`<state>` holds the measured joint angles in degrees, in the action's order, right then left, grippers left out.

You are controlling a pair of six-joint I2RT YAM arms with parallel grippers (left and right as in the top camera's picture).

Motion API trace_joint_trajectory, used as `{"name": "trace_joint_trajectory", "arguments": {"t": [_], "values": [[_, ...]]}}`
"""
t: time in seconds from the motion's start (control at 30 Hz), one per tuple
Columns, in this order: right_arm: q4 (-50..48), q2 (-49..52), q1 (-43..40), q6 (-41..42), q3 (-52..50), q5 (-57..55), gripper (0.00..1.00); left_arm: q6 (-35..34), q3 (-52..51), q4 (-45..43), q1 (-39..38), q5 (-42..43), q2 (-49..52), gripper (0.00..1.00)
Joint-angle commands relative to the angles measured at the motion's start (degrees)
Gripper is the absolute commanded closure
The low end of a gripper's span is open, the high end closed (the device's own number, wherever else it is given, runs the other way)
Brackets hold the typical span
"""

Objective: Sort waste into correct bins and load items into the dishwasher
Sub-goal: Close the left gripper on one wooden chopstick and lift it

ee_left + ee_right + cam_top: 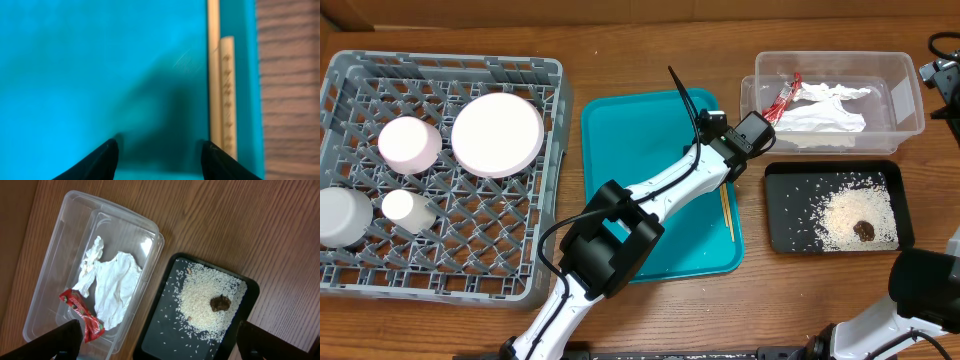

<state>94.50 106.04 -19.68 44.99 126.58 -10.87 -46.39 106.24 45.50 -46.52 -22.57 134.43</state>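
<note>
Wooden tabletop [770, 310] carries all work items. Large plate [497, 134], bowls [409, 143] and small cup [404, 207] sit in the grey dish rack [440, 62]. Red wrapper [782, 97] and napkin [825, 110] lie in the clear tub [910, 100]. Rice [845, 210] and brown lump [864, 230] lie in the black tray [785, 235].

Left gripper [160, 150], fingers spread, hangs low over the teal tray [620, 140], just beside two chopsticks [222, 90] lying against its right rim. Right gripper [160, 345], fingers spread wide, is above both bins.

Probable faults: a finger strikes the rim, the sticks roll apart, or only one is pinched. Cause: thin round sticks tight against the raised edge.
</note>
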Motion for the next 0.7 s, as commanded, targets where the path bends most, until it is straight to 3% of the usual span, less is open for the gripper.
{"name": "trace_joint_trajectory", "arguments": {"t": [0.0,0.17,0.5,0.67], "values": [[-0.17,-0.42,0.07,-0.04,1.18,-0.44,0.0,-0.33,2.71,2.27,-0.42,-0.02,0.37,0.45],[-0.17,-0.42,0.07,-0.04,1.18,-0.44,0.0,-0.31,6.86,3.63,-0.44,0.17,0.37,0.45],[-0.17,-0.42,0.07,-0.04,1.18,-0.44,0.0,-0.59,5.55,2.43,-0.42,0.2,2.73,0.47],[-0.17,-0.42,0.07,-0.07,1.18,-0.44,0.0,-0.57,5.55,2.67,-0.39,4.11,6.25,0.47]]}}
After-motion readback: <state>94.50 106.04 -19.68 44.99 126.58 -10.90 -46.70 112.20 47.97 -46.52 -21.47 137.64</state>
